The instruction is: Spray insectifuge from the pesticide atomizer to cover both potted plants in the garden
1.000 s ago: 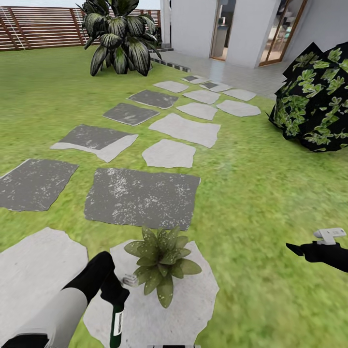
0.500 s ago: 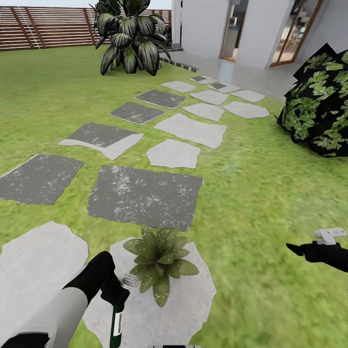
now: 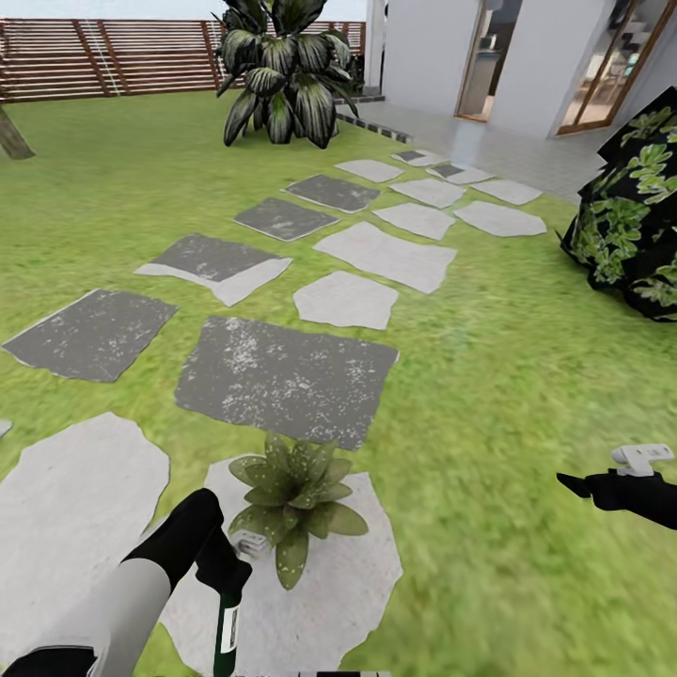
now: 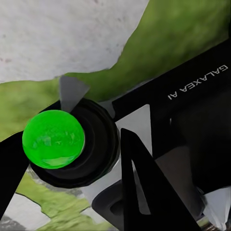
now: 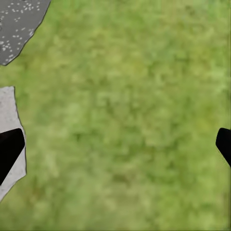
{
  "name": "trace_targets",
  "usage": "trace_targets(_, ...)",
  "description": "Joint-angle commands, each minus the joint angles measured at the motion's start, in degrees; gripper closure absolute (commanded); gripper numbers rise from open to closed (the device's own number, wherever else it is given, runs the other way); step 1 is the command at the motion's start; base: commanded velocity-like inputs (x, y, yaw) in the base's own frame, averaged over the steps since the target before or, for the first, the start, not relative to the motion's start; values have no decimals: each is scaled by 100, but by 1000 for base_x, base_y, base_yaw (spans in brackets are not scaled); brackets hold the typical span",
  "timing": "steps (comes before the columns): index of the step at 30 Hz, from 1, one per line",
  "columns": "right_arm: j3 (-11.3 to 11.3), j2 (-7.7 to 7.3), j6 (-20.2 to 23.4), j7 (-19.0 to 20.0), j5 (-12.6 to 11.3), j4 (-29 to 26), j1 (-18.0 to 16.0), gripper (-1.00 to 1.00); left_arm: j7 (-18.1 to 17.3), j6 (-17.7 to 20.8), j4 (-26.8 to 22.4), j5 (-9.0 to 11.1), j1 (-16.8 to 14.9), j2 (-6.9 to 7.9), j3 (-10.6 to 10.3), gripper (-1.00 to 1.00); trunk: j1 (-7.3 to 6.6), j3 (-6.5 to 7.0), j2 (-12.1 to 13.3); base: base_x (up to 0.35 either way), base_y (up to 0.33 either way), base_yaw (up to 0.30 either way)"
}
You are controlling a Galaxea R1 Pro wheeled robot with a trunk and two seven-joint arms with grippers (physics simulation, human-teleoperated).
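My left claw (image 3: 224, 572) is clamped on the pesticide atomizer (image 3: 226, 628), whose lower end is cut off by the head view's edge. A potted plant (image 3: 290, 495) sits just beside it on a pale stepping stone (image 3: 350, 596), pot hidden under leaves. My right claw (image 5: 115, 149) hangs spread wide over the lawn (image 5: 130, 106), holding nothing.
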Motion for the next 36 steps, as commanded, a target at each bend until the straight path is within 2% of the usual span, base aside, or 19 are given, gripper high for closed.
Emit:
trace_targets(1, -6, 0, 19, 56, 49, -5, -5, -100, -53, 37, -8, -44, -2, 0, -2, 100, -1, -4, -2, -34, -145, 114)
trace_targets(11, -85, 0, 19, 41, 47, -9, -5, -100, -53, 37, -10, -32, -1, 18, 20, 100, -1, -19, -2, -6, -45, 89)
trace_targets(28, -91, -5, 19, 43, 49, -7, -5, -100, -53, 37, -17, -40, -4, 20, 31, 100, -1, -85, -2, 101, -301, 220)
trace_targets(36, -92, -9, 19, 57, 49, -13, -5, -100, -53, 37, -17, -48, 2, 17, 18, 100, -1, -97, -2, 10, -100, 88)
